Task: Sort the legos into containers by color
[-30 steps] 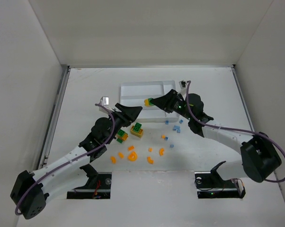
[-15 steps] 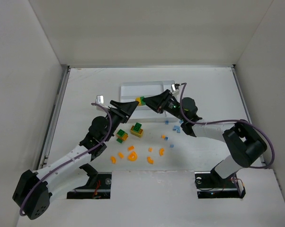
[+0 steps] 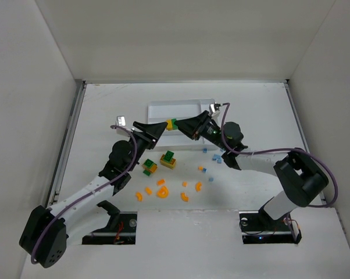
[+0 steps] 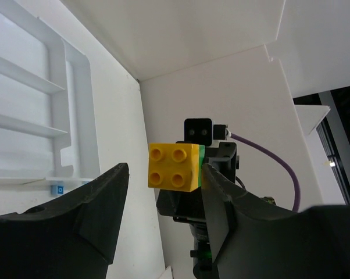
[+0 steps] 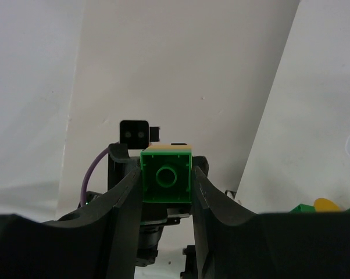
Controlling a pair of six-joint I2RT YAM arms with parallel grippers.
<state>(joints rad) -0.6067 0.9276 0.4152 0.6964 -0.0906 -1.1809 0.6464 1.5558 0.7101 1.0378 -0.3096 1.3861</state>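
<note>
My right gripper (image 3: 179,124) is shut on a small stack of a green brick (image 5: 166,176) and a yellow brick (image 4: 174,167), held in the air over the front of the white tray (image 3: 181,107). In the right wrist view (image 5: 166,185) both fingers press the green brick's sides. My left gripper (image 3: 159,127) is open and faces it tip to tip. In the left wrist view (image 4: 165,170) the yellow brick sits at the mouth of the jaws, close to the right fingertip (image 4: 213,180). The tray's slots (image 4: 76,87) look empty.
On the table in front of the tray lie a yellow-and-green stack (image 3: 168,158), a smaller green-yellow one (image 3: 149,167), several orange curved bits (image 3: 162,190) and several pale blue pieces (image 3: 217,157). Side walls close the workspace left and right.
My right gripper has carried the green-yellow stack left, over the tray's front. My left gripper has stayed at about the same height and now meets it tip to tip.
</note>
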